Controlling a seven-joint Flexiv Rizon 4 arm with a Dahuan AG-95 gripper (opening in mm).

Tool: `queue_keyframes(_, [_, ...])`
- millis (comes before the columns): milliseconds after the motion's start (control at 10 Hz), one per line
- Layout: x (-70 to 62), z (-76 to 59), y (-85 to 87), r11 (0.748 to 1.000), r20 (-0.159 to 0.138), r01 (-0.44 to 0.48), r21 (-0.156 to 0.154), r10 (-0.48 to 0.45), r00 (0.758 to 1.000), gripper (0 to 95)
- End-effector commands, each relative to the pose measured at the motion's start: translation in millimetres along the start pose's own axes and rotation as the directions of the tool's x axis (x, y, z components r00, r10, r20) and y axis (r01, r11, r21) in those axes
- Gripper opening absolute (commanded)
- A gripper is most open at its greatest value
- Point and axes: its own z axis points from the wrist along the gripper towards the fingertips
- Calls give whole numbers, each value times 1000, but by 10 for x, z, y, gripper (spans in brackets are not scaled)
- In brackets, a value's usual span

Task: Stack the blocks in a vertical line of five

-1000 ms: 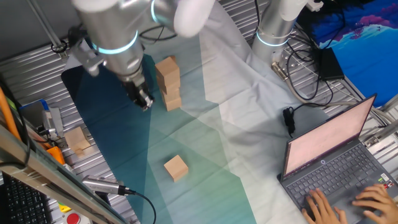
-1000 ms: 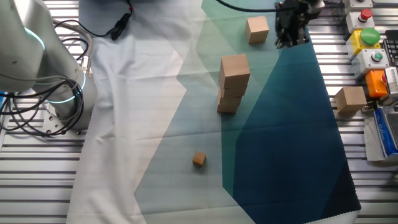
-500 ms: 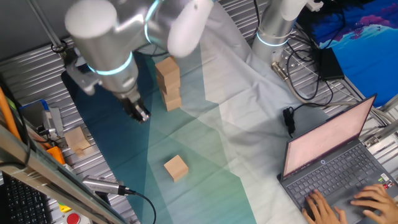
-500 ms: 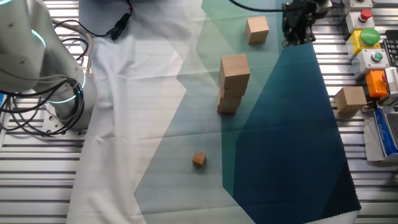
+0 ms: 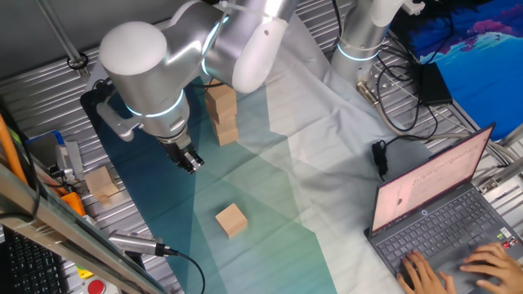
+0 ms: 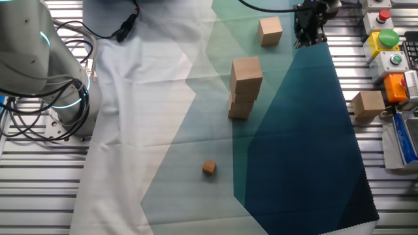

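Note:
A stack of blocks (image 5: 223,116) (image 6: 245,83) stands on the teal cloth, three high as far as I can tell, its lower cubes slightly offset. One loose block (image 5: 231,220) (image 6: 270,31) lies on the cloth apart from the stack. Another block (image 5: 102,183) (image 6: 368,104) sits off the cloth on the metal table. My gripper (image 5: 189,159) (image 6: 311,34) hangs over the dark part of the cloth, between the stack and the loose block and beside both. It is closed and holds nothing.
A much smaller wooden cube (image 6: 208,168) lies on the cloth. A second robot base (image 6: 39,72) with cables, a button box (image 6: 385,39), a laptop (image 5: 441,212) with hands typing, and tools along the table edge (image 5: 65,163) surround the cloth.
The arm has swung round and my gripper has shifted a little away from the stack toward the loose block. The blocks have not moved.

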Motion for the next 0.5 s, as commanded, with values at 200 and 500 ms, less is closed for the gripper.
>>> queue_keyframes(200, [10,-4,-3,987,35,159,-20,-158,987,0])
queue_keyframes(500, [10,-4,-3,969,20,248,-13,-248,969,0])
